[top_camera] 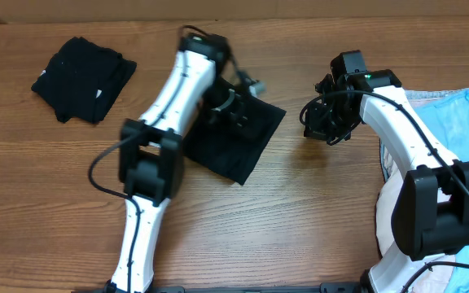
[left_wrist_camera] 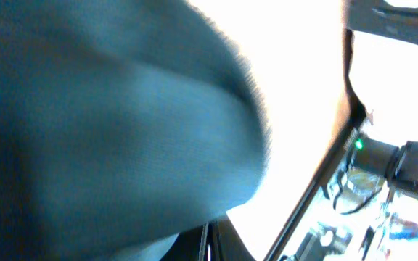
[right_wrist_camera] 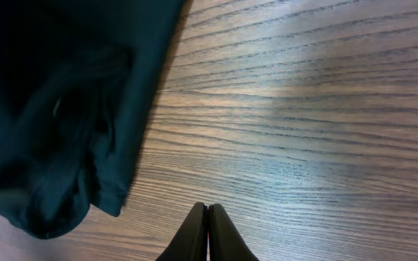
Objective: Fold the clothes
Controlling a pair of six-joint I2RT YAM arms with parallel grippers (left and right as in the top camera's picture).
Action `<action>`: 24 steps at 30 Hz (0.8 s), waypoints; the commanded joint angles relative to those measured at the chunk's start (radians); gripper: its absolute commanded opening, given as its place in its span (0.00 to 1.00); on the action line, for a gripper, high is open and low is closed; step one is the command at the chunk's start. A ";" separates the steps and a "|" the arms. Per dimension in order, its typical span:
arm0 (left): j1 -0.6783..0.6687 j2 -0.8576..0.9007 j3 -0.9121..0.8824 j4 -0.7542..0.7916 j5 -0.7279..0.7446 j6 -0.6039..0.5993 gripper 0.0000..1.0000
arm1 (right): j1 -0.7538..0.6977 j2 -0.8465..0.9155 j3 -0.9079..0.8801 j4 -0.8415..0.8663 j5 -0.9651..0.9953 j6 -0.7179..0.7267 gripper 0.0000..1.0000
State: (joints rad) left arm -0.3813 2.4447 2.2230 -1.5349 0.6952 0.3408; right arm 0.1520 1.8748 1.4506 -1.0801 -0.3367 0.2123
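Observation:
A black shirt (top_camera: 236, 140) lies partly folded mid-table. My left gripper (top_camera: 243, 91) is over its middle, shut on the cloth. In the left wrist view blurred dark fabric (left_wrist_camera: 100, 116) fills most of the picture and reaches down to the closed gripper (left_wrist_camera: 207, 245). My right gripper (top_camera: 326, 124) hovers right of the shirt, clear of it. Its jaws are pressed together with nothing between them, the gripper (right_wrist_camera: 207, 216) over bare wood. The shirt's rumpled edge (right_wrist_camera: 56, 116) lies to its left. A light blue printed T-shirt (top_camera: 466, 122) lies at the right edge.
A folded black garment with a small white tag (top_camera: 84, 77) rests at the far left. The wooden table (top_camera: 316, 203) shows bare boards between the two arms. The right arm's base stands over the blue T-shirt.

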 commanded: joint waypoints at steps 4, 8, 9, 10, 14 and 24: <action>-0.016 -0.011 0.036 -0.006 0.001 -0.026 0.04 | 0.005 -0.016 0.015 0.000 -0.006 -0.003 0.05; 0.029 -0.026 0.151 -0.017 -0.035 -0.039 0.04 | 0.005 -0.016 0.015 0.001 -0.006 -0.003 0.05; 0.040 -0.026 0.187 -0.021 -0.076 -0.054 0.04 | 0.005 -0.016 0.015 0.001 -0.006 -0.003 0.05; 0.050 -0.026 0.219 -0.021 -0.127 -0.073 0.04 | 0.005 -0.016 0.015 0.001 -0.006 -0.003 0.05; 0.087 -0.025 0.259 0.029 -0.341 -0.126 0.04 | 0.005 -0.016 0.015 0.002 -0.006 -0.003 0.05; 0.072 0.002 0.054 0.153 -0.222 -0.126 0.04 | 0.005 -0.016 0.015 0.002 -0.006 -0.003 0.05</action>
State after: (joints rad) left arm -0.2737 2.4390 2.3394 -1.3884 0.3668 0.2268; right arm 0.1524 1.8748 1.4502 -1.0828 -0.3367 0.2127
